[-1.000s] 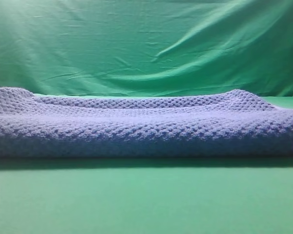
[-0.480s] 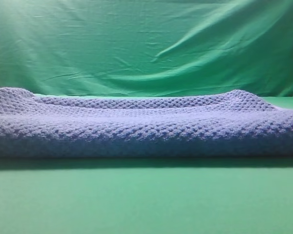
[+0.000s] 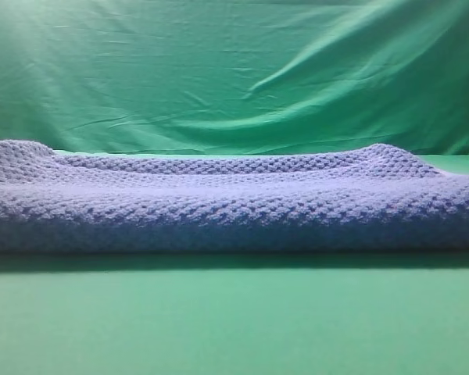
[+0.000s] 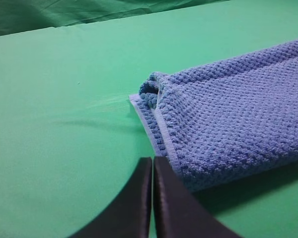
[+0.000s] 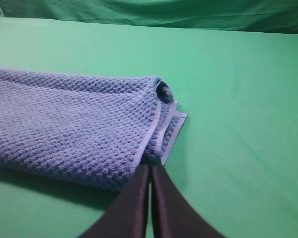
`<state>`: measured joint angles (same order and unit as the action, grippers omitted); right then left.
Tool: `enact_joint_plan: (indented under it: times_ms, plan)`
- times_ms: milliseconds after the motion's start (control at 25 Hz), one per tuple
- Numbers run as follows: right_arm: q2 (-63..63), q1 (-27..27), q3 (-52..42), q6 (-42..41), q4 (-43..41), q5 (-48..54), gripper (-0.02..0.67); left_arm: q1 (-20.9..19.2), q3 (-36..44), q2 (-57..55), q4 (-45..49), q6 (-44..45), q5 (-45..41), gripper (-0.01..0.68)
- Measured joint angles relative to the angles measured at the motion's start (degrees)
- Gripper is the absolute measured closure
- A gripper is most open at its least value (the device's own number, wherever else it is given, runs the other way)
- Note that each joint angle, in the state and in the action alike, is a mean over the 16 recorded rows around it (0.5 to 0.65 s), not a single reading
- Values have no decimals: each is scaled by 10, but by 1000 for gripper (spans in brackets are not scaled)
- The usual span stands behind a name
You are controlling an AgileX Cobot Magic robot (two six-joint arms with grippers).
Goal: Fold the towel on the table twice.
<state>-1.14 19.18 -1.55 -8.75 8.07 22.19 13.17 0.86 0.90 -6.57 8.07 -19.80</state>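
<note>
Towel [image 3: 234, 207] lies folded on table [image 3: 234, 320], layered hems showing at both ends.
Left gripper [image 4: 153, 163]: jaws pressed together, empty, towel end just ahead and to right of tips.
Right gripper [image 5: 150, 171]: jaws pressed together, empty, towel corner just ahead and to left.
Risk: pinching only top hem splits layers; pressing tips drag cloth, fold skews.

Towel [image 3: 234, 207]: blue-grey cloth, thick bumpy waffle weave, matt, with thin smoother pale hems along the short ends. Counter [image 3: 234, 320]: green, smooth, matt, no visible grain. Backdrop cloth [image 3: 234, 70]: thin green fabric, creased, slight sheen on the folds. Left tool [image 4: 152, 168] and right tool [image 5: 150, 173]: dark, smooth, dull finish, plastic-looking.
</note>
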Motion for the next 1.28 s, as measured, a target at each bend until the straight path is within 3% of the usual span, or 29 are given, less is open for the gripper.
enact_joint_plan:
  times_ms: [360,600,1000,1280]
  plan:
    - [0,0,0,1,0,1,649,-3,0,0,0,10,-1,673]
    - [0,-11,0,1,0,1,649,-28,0,0,0,11,-1,673]
    - [0,-95,0,1,0,1,649,-80,0,0,0,12,-1,673]
    - [0,-146,0,1,0,1,649,-88,0,0,0,12,-1,673]
